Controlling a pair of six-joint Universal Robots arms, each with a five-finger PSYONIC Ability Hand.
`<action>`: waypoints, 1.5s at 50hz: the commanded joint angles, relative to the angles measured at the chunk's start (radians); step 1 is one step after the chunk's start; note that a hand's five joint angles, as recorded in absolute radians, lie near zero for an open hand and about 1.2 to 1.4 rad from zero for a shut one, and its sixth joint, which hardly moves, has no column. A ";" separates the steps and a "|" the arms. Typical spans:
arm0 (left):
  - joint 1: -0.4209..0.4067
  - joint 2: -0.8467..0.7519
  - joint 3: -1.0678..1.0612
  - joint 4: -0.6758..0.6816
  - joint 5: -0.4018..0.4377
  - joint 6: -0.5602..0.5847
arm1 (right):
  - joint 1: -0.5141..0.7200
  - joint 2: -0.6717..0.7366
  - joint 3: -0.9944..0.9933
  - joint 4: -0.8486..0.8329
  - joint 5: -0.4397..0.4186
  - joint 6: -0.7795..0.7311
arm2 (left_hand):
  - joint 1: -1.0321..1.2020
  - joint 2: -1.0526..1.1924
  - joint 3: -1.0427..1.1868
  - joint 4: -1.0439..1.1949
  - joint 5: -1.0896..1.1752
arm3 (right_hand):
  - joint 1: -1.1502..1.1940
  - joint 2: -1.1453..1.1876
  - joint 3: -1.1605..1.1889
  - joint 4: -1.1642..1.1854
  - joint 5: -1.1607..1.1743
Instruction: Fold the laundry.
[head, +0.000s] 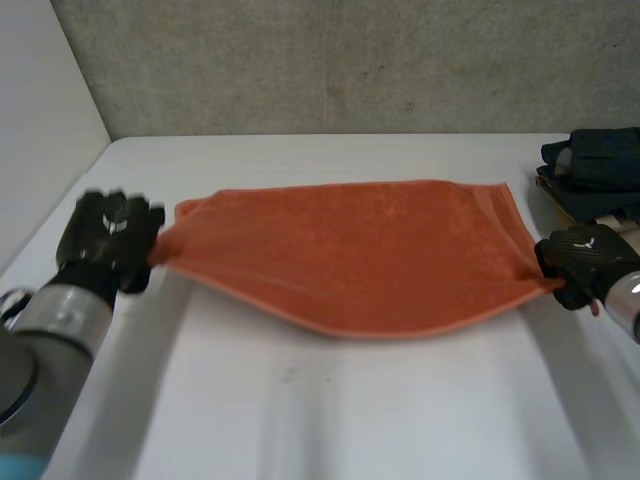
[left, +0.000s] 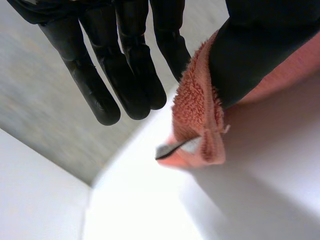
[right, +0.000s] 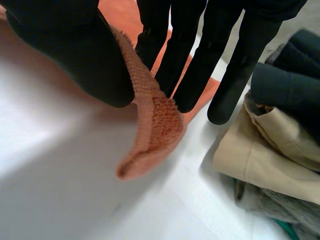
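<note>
An orange towel (head: 350, 255) is stretched across the white table (head: 330, 420) between my two hands, its middle sagging toward me. My left hand (head: 110, 238) pinches the towel's left end; in the left wrist view the thumb (left: 250, 55) presses the orange terry edge (left: 197, 115) against the fingers (left: 135, 75). My right hand (head: 583, 262) holds the towel's right end; in the right wrist view the thumb (right: 80, 55) clamps the folded orange edge (right: 155, 125) against the straight fingers (right: 200, 65).
A pile of folded clothes sits at the table's right edge: dark navy pieces (head: 595, 165) on top, with beige cloth (right: 265, 160) and grey cloth (right: 275, 210) beneath, close beside my right hand. A grey wall (head: 350, 60) runs behind the table.
</note>
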 joint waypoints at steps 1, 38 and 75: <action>0.029 0.136 -0.080 -0.510 0.020 0.218 | -0.082 -0.167 0.048 0.444 0.014 -0.410 | 0.236 0.195 0.199 0.194 0.239 | 0.270 0.215 0.209 0.199 0.223; -0.008 -0.838 0.815 0.120 -0.059 0.330 | 0.216 0.613 -0.754 -0.099 0.327 -0.183 | -0.109 -0.150 -0.147 -0.152 -0.106 | -0.136 -0.191 -0.197 -0.206 -0.183; -0.073 -0.331 0.236 0.258 -0.053 -0.074 | 0.001 0.213 -0.108 -0.125 0.091 0.043 | -0.985 -1.027 -1.023 -1.028 -0.982 | -0.548 -0.603 -0.609 -0.619 -0.596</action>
